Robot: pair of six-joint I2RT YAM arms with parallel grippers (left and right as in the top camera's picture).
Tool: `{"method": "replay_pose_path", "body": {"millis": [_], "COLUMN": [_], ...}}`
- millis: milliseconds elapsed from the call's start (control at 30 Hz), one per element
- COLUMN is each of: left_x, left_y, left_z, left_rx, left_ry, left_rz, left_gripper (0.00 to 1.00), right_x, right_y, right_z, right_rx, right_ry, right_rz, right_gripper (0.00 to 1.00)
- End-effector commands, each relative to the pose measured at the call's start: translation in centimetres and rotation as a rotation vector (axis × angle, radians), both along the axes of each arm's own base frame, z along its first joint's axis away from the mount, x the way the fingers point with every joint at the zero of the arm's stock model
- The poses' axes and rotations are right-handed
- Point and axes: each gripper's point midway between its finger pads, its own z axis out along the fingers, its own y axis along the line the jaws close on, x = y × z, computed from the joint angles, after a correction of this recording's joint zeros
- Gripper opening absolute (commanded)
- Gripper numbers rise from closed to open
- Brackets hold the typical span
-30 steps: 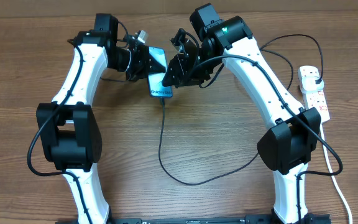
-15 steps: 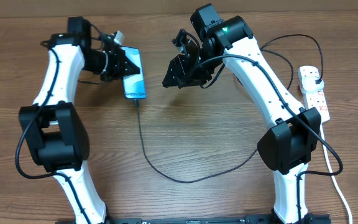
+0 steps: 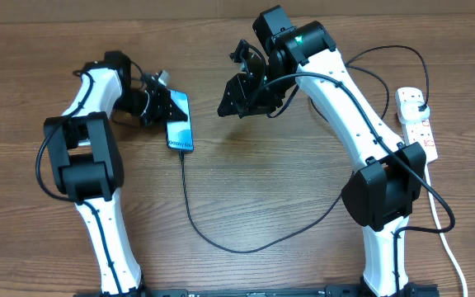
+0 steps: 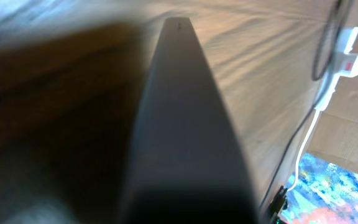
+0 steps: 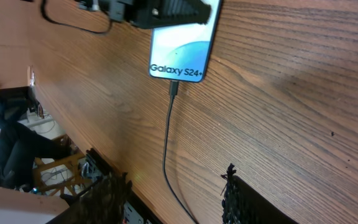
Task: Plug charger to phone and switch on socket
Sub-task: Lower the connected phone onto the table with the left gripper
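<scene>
1. Brown wood-grain table fills the overhead view, with both arms reaching in from the near edge.
2. The phone is left of the table's middle, its light-blue screen lit and facing up, with the long side running roughly away from the robot.
3. The left gripper is clamped on the phone's left long side. The left wrist view is blurred and shows the phone's dark edge close up, so I cannot tell whether the near end rests on the wood.
4. The charger runs from the phone's near end. In the right wrist view its connector tip is seated in the port, just under the words "Galaxy S24+".
5. From there the thin black cable sweeps toward the robot in a wide loop, then passes behind the right arm toward the right side of the table.
6. The socket lies near the right edge of the table, well apart from the phone, with red switch marks along it and a black plug at its far end.
7. A thick white cord leaves the socket and trails toward the robot.
8. The right gripper hangs above the table to the right of the phone and apart from it. Its fingers are spread, with nothing between them.
</scene>
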Motion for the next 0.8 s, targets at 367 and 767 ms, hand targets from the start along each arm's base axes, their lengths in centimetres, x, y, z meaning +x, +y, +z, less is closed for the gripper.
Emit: {"method": "replay_pose_path", "body": {"millis": [367,767], "left_x": [-0.1,-0.6], "left_y": [-0.2,1.0], "left_z": [-0.9,-2.1], "left_rx": [-0.021,0.081], "left_ry": [0.011,0.033], "left_rz": [-0.008,-0.021], "left_gripper": [0.28,0.37], "right_x": [0.2,0.2], "right_y": [-0.4,-0.4], "right_z": [1.8,1.8], "right_rx": [0.007,0.006], "right_ry": [-0.057,-0.054], "right_rz": [-0.004,-0.003], "right_gripper": [0.53,0.53]}}
